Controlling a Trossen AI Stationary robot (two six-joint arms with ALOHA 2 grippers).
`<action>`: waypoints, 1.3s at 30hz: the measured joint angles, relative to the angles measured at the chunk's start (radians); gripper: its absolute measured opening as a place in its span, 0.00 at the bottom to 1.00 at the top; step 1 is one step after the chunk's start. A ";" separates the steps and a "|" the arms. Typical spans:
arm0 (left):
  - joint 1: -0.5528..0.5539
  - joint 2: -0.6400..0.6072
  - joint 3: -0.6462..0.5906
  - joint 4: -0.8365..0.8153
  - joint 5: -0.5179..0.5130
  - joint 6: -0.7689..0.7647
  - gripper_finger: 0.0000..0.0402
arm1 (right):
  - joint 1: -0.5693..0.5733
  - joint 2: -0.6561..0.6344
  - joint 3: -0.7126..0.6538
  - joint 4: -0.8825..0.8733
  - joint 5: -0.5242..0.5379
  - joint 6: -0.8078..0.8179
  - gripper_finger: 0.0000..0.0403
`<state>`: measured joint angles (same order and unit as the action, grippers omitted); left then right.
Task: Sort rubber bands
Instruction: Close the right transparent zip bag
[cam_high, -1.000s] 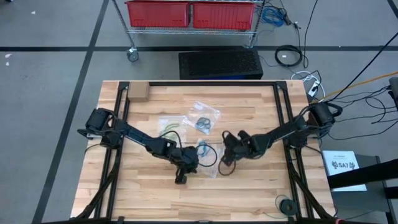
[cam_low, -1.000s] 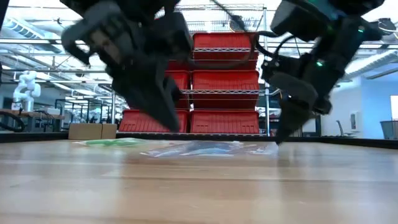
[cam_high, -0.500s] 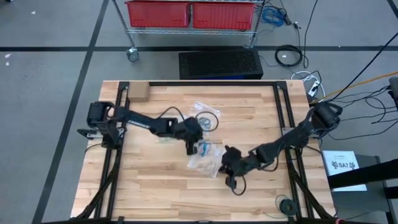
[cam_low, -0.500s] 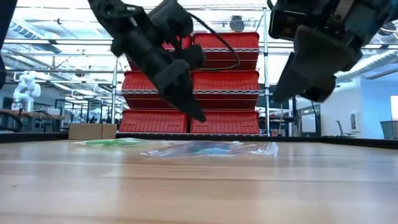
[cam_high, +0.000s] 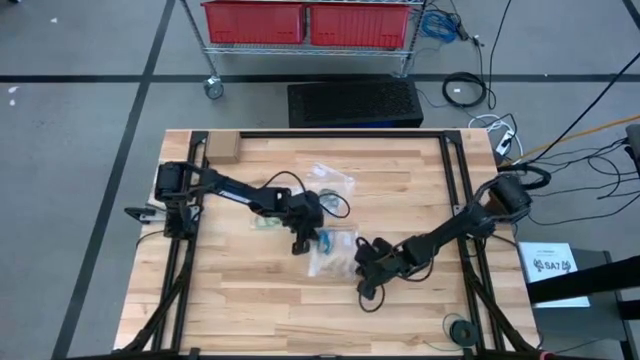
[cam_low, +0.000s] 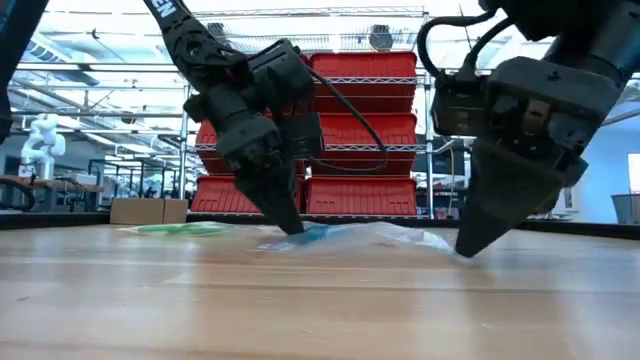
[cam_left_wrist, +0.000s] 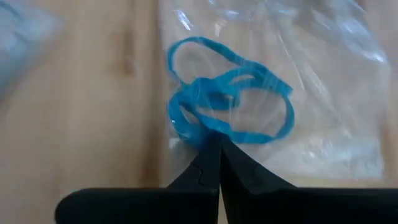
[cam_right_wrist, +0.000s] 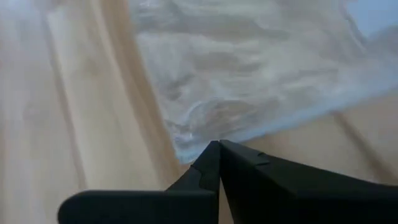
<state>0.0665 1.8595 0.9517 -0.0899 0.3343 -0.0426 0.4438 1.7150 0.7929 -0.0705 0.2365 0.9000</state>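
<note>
We are midway: our left gripper (cam_left_wrist: 219, 138), closed, pinches the blue rubber bands (cam_left_wrist: 230, 106) at the mouth of a clear bag (cam_high: 330, 255), our closed right gripper (cam_right_wrist: 219, 144) pins that bag's corner, and green bands (cam_high: 266, 222) already lie bagged nearby.

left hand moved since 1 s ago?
Yes. In the high view the left hand went from the near middle of the table toward the cardboard box, now at the blue rubber bands.
</note>
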 joint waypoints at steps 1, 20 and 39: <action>-0.011 0.000 -0.003 -0.003 0.006 -0.009 0.01 | -0.004 -0.026 0.000 -0.041 0.007 -0.001 0.00; -0.173 -0.066 -0.010 0.160 -0.159 -0.215 0.01 | -0.006 -0.210 0.000 -0.196 0.071 0.172 0.26; -0.087 -0.188 -0.010 0.192 -0.214 -0.109 0.01 | 0.008 0.007 0.000 -0.080 0.229 0.210 0.08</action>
<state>-0.0202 1.6714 0.9419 0.1018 0.1199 -0.1514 0.4515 1.7218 0.7924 -0.1501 0.4651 1.1096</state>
